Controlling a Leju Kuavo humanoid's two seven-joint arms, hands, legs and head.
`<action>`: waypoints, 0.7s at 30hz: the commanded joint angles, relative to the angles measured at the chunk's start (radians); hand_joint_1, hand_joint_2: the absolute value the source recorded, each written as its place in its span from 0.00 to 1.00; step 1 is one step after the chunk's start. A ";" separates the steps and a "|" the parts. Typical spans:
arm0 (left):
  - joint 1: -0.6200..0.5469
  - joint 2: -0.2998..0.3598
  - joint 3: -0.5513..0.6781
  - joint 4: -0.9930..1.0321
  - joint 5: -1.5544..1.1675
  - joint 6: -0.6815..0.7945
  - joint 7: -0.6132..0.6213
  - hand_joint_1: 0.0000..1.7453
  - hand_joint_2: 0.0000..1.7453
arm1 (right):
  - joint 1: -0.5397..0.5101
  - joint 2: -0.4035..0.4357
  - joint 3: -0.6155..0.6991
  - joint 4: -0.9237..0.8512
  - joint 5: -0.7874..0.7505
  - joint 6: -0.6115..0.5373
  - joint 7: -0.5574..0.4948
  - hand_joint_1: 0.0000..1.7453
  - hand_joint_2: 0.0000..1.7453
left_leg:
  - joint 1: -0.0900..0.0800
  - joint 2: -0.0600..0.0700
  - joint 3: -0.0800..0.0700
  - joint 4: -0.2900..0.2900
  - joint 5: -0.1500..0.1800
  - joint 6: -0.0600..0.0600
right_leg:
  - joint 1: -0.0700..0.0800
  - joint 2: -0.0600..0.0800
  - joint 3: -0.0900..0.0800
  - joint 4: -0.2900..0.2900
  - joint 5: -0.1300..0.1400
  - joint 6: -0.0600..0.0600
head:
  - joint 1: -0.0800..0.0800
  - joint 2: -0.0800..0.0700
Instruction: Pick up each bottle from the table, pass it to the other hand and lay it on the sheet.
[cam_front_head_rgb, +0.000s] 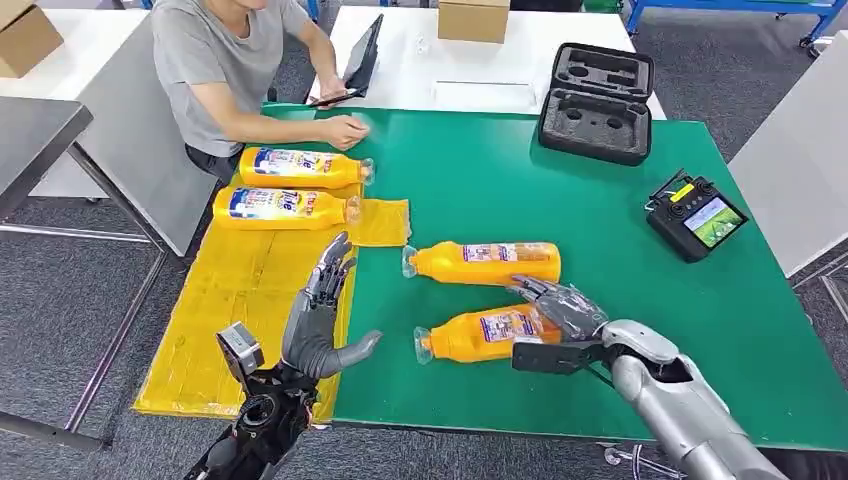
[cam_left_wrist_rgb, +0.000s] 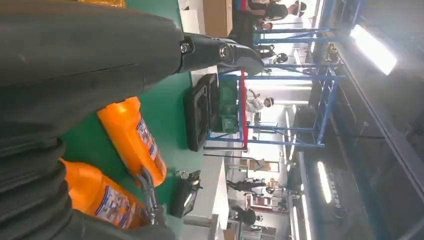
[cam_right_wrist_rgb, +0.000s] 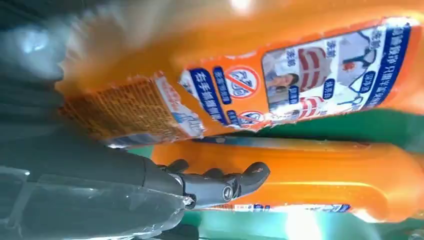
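Bottle (cam_front_head_rgb: 487, 333) — right hand (cam_front_head_rgb: 562, 310) open over it.

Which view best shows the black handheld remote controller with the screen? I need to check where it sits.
The head view: the black handheld remote controller with a lit screen lies whole on the green table mat, near its right edge. The left wrist view catches it small and dark; the right wrist view gives no help.
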 joint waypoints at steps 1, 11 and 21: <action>-0.033 0.021 -0.029 0.060 0.000 -0.001 -0.070 0.00 1.00 | -0.110 0.011 0.040 0.103 -0.004 0.027 -0.016 0.00 1.00 | 0.000 0.002 0.001 0.000 0.000 -0.001 | 0.000 0.002 0.000 0.000 0.001 -0.001 | 0.000 0.000; -0.036 0.024 -0.030 0.066 -0.004 0.008 -0.070 0.00 1.00 | -0.132 0.021 0.072 0.152 -0.004 0.042 -0.021 0.00 1.00 | 0.000 0.002 0.002 0.000 0.000 -0.002 | 0.000 0.002 0.001 0.000 0.000 -0.002 | 0.000 0.000; -0.048 0.028 -0.043 0.070 -0.005 0.006 -0.070 0.00 1.00 | -0.193 -0.017 0.154 0.230 -0.057 0.241 -0.046 0.29 1.00 | 0.000 0.003 0.002 0.000 0.000 -0.002 | 0.000 0.002 0.001 0.000 0.001 -0.002 | 0.000 0.000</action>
